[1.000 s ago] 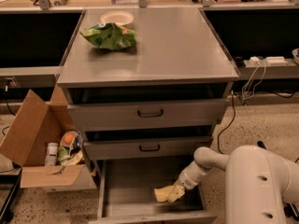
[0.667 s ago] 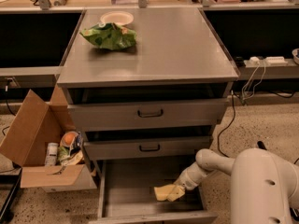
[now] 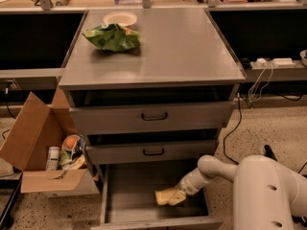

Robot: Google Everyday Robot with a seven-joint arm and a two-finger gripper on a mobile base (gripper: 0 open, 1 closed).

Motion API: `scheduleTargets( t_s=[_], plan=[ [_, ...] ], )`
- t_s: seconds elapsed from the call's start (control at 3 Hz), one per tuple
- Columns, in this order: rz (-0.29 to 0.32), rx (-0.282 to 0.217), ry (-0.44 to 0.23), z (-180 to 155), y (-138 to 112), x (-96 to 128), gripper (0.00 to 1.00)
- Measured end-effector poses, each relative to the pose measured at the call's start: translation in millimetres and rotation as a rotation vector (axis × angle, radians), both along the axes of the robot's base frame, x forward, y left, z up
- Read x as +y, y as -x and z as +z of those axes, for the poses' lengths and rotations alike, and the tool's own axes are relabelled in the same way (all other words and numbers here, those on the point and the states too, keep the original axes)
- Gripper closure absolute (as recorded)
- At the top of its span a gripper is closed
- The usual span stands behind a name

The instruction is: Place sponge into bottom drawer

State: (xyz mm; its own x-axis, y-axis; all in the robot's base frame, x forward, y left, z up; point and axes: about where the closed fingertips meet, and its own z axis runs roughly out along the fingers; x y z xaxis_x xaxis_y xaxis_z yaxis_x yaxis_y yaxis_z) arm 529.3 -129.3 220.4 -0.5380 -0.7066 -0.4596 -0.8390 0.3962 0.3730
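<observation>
- Down at the near right, the gripper (image 3: 174, 196) reaches into the open bottom drawer (image 3: 117, 198).
- It clasps the sponge (image 3: 163, 196) at the drawer's right side.

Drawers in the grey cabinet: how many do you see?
3: top drawer, middle drawer, bottom drawer pulled open below; the gripper holds the sponge inside it.

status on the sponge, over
Gripper low inside bottom drawer, shut on sponge. Sponge at drawer's right side, not yet released. Drawer open, nothing blocking.
</observation>
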Motion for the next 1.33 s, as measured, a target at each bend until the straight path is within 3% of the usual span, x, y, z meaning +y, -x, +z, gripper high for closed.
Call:
scheduleTargets(
  t_s=[0.33,1.33],
  plan=[
    [0.003,-0.004,-0.004,-8.0,-5.3,4.6,1.0],
    [-0.01,0.027,-0.004,-26.7,-17.5,4.4,0.31]
  ],
)
